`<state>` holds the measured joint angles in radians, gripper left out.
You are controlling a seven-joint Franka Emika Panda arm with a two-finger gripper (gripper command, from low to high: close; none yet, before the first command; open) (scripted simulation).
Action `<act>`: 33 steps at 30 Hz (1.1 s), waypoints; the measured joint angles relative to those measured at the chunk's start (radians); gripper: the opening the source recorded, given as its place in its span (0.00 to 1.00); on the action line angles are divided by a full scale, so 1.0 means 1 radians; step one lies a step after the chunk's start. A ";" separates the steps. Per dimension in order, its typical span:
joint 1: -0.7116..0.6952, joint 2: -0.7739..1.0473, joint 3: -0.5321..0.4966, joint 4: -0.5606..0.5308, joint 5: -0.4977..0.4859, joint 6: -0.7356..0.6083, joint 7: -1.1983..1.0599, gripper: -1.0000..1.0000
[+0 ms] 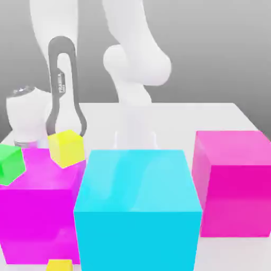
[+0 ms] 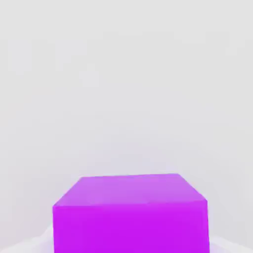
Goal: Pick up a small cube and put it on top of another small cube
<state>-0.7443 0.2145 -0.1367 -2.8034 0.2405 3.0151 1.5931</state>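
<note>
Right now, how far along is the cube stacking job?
Done: the hand is shut, with the small purple cube right up against it in the hand view. In hand: apparently the grasp; no lift is evident, and white surface surrounds the cube. Left: carrying it onto another small cube and releasing.

The small cube (image 2: 129, 217) looks smooth and matt violet; the cyan block (image 1: 136, 209) faintly glossy.

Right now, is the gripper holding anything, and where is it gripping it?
Apparently yes: the small purple cube sits right up against the hand, with the fingers apparently meeting it on both sides.
</note>
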 joint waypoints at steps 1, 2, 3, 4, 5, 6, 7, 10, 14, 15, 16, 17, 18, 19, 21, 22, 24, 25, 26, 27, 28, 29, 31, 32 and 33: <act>0.010 -0.033 -0.020 -0.007 -0.039 -0.026 0.029 0.00; 0.021 -0.068 -0.041 -0.015 -0.081 -0.052 0.061 0.00; 0.027 -0.104 -0.058 -0.022 -0.124 -0.080 0.092 0.00; 0.025 -0.141 -0.067 -0.029 -0.166 -0.108 0.121 0.00; 0.014 -0.174 -0.072 -0.035 -0.202 -0.138 0.146 0.00; 0.008 -0.185 -0.079 -0.029 -0.225 -0.175 0.163 0.00; 0.003 -0.193 -0.077 -0.010 -0.242 -0.215 0.190 0.00; 0.006 -0.210 -0.053 0.073 -0.274 -0.343 0.284 0.00; 0.035 -0.230 -0.039 0.196 -0.296 -0.516 0.409 0.00; 0.045 -0.235 -0.032 0.228 -0.300 -0.560 0.440 0.00; 0.057 -0.239 -0.026 0.259 -0.304 -0.604 0.471 0.00; 0.069 -0.244 -0.020 0.290 -0.308 -0.647 0.501 0.00; 0.078 -0.249 -0.016 0.322 -0.312 -0.691 0.532 0.00; 0.085 -0.255 -0.011 0.354 -0.314 -0.734 0.563 0.00; 0.119 -0.275 0.010 0.423 -0.308 -0.811 0.631 0.00; 0.137 -0.286 0.021 0.459 -0.302 -0.847 0.666 0.00; 0.173 -0.310 0.042 0.531 -0.290 -0.920 0.736 0.00; 0.189 -0.322 0.055 0.567 -0.283 -0.956 0.771 0.00; 0.203 -0.333 0.069 0.604 -0.277 -0.995 0.808 0.00; 0.224 -0.348 0.083 0.631 -0.262 -1.006 0.834 0.00; 0.233 -0.348 0.092 0.631 -0.255 -0.990 0.848 0.00; 0.238 -0.341 0.095 0.617 -0.251 -0.961 0.855 0.00; 0.241 -0.315 0.098 0.573 -0.247 -0.885 0.860 0.00; 0.242 -0.307 0.098 0.558 -0.246 -0.861 0.860 1.00; 0.242 -0.307 0.098 0.558 -0.246 -0.861 0.860 1.00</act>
<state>-0.5026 -0.0923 -0.0387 -2.2455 -0.0055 2.1542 2.4530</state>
